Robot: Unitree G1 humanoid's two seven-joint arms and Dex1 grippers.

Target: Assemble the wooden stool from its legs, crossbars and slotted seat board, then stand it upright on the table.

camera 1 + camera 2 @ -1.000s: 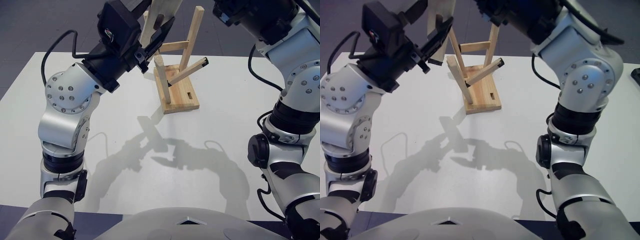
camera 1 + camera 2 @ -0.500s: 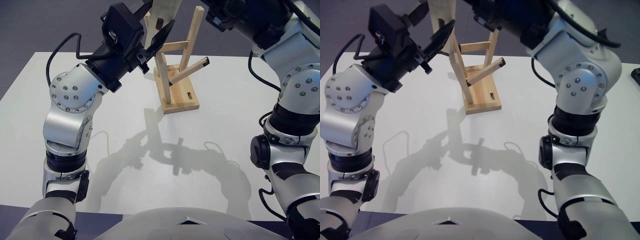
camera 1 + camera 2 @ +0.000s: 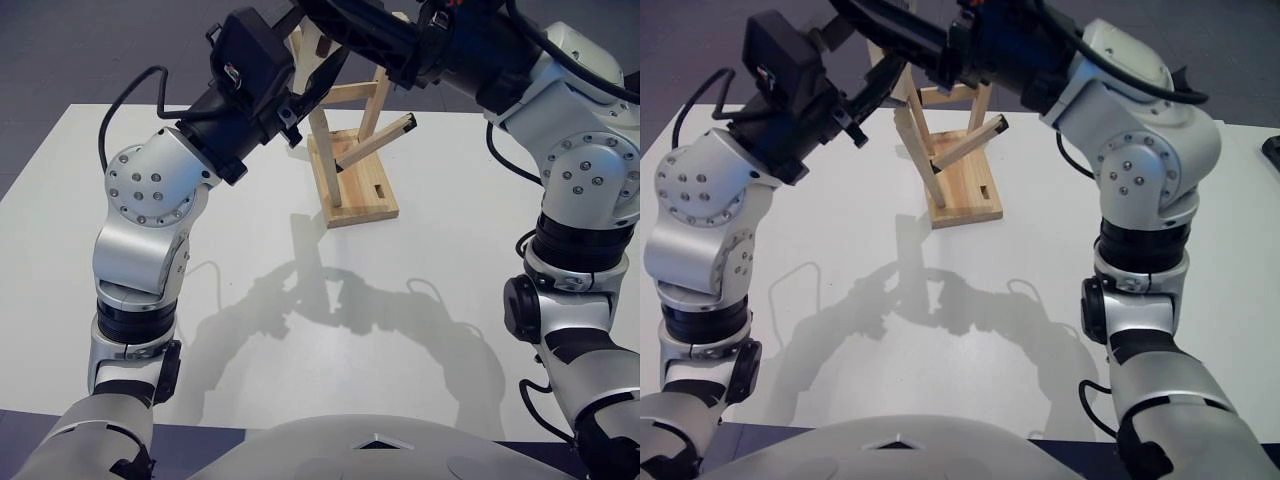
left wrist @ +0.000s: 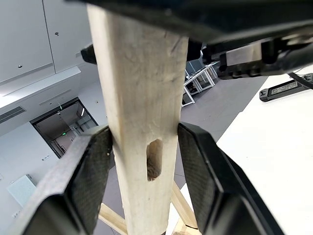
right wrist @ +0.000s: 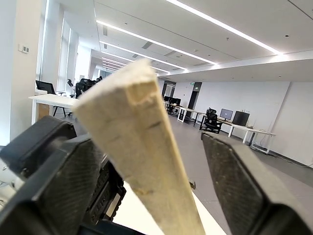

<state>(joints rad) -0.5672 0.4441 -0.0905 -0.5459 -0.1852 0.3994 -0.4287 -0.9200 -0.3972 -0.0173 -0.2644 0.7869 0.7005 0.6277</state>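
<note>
Left gripper (image 4: 144,142) clenched on a slotted wooden leg (image 4: 137,73) held above the seat board's (image 3: 365,190) far end, right gripper (image 5: 146,152) spread loosely around that leg's tip, seat board flat on the table (image 3: 450,230), upright legs (image 3: 328,160) and crossbar (image 3: 350,93) rising from it

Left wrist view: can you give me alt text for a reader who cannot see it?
A pale wooden leg with a small slot in its face stands clamped between the two black fingers of the left gripper. Beyond it lie more wooden stool pieces and a white table.
</note>
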